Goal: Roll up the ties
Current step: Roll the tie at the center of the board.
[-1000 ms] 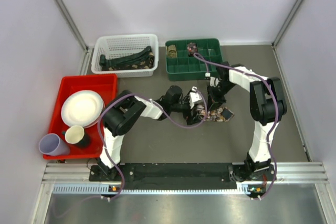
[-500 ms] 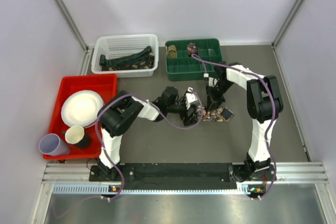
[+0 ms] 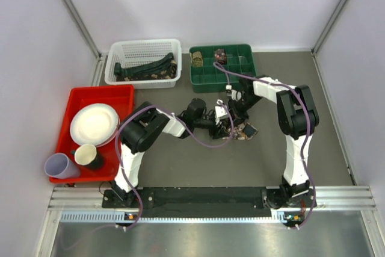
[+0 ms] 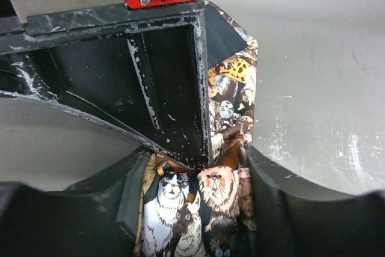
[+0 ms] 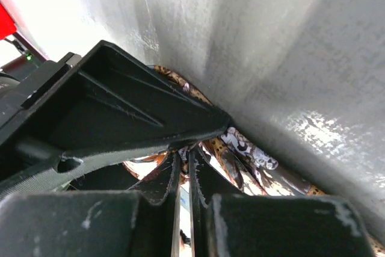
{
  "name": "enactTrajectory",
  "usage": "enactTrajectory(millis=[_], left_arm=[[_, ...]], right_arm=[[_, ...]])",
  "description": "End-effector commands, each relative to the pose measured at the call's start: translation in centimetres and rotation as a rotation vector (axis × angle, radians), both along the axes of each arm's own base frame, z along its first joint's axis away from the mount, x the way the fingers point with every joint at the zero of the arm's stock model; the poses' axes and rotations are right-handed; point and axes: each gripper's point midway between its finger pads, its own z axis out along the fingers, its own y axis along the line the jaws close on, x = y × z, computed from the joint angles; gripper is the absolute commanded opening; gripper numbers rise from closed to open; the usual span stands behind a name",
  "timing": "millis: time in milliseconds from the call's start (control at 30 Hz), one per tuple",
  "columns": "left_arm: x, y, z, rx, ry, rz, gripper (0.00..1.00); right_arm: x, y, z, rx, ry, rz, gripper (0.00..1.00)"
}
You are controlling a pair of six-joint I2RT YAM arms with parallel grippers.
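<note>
Tie, animal-print: loose on table just in front of green tray. Left gripper: fingers flank it, half-closed, grip uncertain. Right gripper: pinched shut, tip against fabric. Roll judged unfinished. Two coils in tray; further ties in basket left of it.

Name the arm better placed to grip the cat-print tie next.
Left, probably. The left end effector has its jaws astride the cat-print tie, fabric filling the gap. The right end effector is shut and would need to reopen first.
</note>
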Motion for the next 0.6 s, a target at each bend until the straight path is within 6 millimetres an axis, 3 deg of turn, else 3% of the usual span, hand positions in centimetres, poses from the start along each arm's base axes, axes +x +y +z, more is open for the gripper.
enactTrajectory(millis=[0,200,333,567], left_arm=[[-1.9,1.3,-1.2,0.066,0.015,-0.056,0.5],[-2.6,4.0,-2.3,0.14,0.039,-0.021,0.7],[-2.4,4.8,-2.4,0.137,0.052,-0.012,0.69],[-1.5,4.1,-1.7,0.121,0.036,-0.004,0.59]], right_arm=[[1.6,-0.4,-7.4,-0.159,-0.166,0.097,0.0],[1.9,-0.6,-7.2,-0.163,-0.18,0.106,0.0],[1.6,-0.8,-7.2,-0.166,-0.179,0.114,0.0],[1.6,-1.0,-7.3,-0.181,-0.174,0.117,0.0]])
